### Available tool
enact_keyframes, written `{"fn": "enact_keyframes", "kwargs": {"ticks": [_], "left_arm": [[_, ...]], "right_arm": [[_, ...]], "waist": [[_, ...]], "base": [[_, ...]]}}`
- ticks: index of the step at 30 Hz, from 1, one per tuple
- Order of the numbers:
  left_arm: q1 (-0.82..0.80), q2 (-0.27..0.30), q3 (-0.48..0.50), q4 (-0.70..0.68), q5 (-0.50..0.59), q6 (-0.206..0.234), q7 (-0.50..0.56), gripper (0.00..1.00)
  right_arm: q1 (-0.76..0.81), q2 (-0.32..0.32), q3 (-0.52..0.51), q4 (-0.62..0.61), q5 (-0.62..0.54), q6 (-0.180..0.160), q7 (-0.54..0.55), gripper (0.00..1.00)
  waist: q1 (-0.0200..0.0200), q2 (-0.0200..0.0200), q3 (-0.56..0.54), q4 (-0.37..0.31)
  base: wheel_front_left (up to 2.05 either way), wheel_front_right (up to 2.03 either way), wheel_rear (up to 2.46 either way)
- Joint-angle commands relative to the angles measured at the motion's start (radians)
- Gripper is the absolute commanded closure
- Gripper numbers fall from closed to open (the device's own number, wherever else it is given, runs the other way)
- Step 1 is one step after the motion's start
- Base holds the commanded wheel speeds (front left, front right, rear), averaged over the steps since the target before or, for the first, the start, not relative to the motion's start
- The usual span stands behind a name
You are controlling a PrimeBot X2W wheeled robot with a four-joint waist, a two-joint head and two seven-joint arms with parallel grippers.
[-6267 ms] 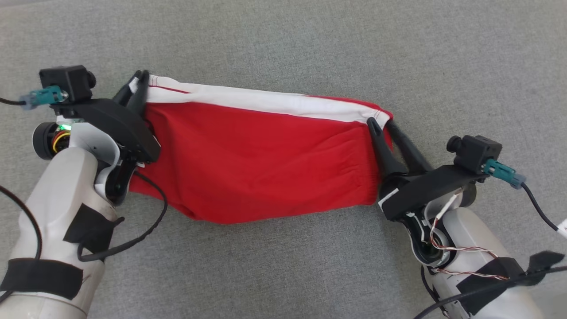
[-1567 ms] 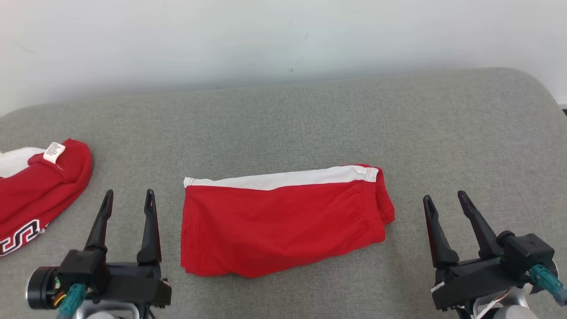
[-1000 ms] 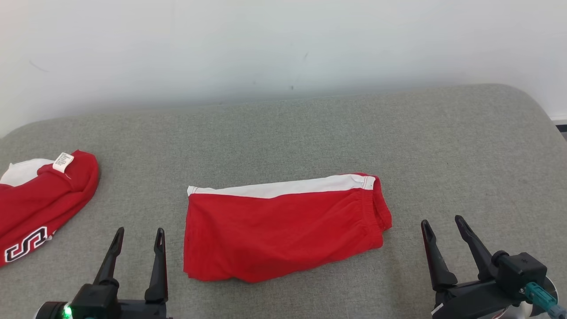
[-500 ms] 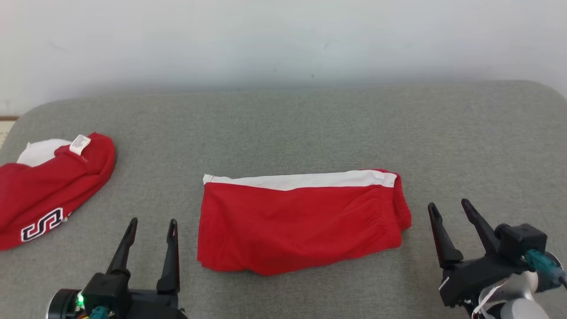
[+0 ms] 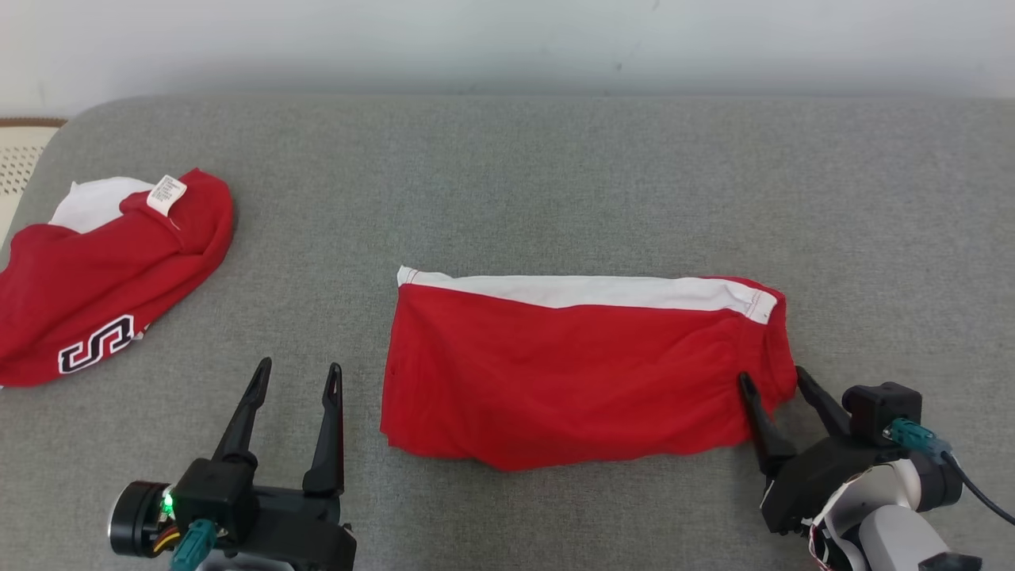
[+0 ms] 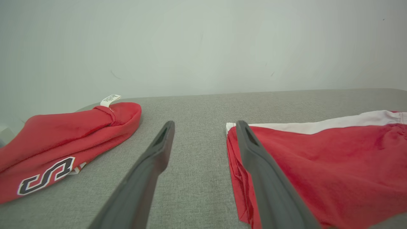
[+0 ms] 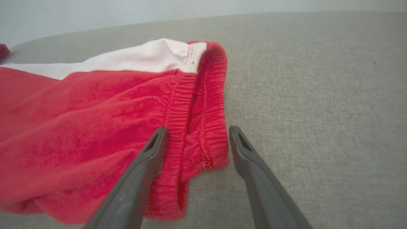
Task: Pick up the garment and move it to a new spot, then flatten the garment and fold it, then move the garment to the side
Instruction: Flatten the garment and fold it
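The garment (image 5: 579, 369) is a pair of red shorts with a white side stripe, folded into a flat rectangle in the middle of the grey cushion (image 5: 507, 174). My right gripper (image 5: 771, 378) is open at the garment's near right corner, its two fingers straddling the gathered waistband (image 7: 197, 127). My left gripper (image 5: 298, 369) is open over bare cushion, just left of the garment's left edge (image 6: 237, 165) and apart from it. Neither gripper holds anything.
A second red garment (image 5: 103, 274) with a white tag and black-and-white lettering lies crumpled at the cushion's far left (image 6: 63, 140). A pale wall (image 5: 507, 40) runs behind the cushion. Bare grey cushion lies beyond and to the right of the shorts.
The head camera has tipped down and shifted. My right gripper has moved left onto the garment's right corner, its fingers now around the waistband. The left gripper is now open beside the left edge.
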Motion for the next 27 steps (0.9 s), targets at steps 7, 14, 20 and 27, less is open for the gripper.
{"fn": "enact_keyframes", "kwargs": {"ticks": [7,14,20,27], "left_arm": [[-0.023,-0.005,-0.005,0.014,0.013,-0.006,-0.009,0.00],[-0.024,0.004,-0.004,0.021,0.009,-0.008,-0.011,0.00],[-0.017,0.010,-0.005,0.014,0.007,0.000,-0.004,0.00],[-0.008,0.022,-0.001,0.002,0.004,0.006,0.003,0.00]], "right_arm": [[-0.036,0.020,0.050,0.106,0.044,0.000,-0.021,0.00],[-0.045,0.023,0.064,0.156,0.114,0.000,-0.059,1.00],[-0.020,-0.008,0.002,0.170,0.146,0.000,-0.102,1.00],[-0.016,-0.025,-0.055,0.146,0.148,0.000,-0.121,1.00]], "waist": [[-0.0002,-0.0001,0.021,0.000],[-0.0002,-0.0001,0.010,-0.023],[-0.0002,-0.0001,0.000,-0.046],[-0.0002,-0.0001,-0.007,-0.081]], "base": [[0.00,0.00,0.00],[0.00,0.00,0.00],[0.00,0.00,0.00],[0.00,0.00,0.00]]}}
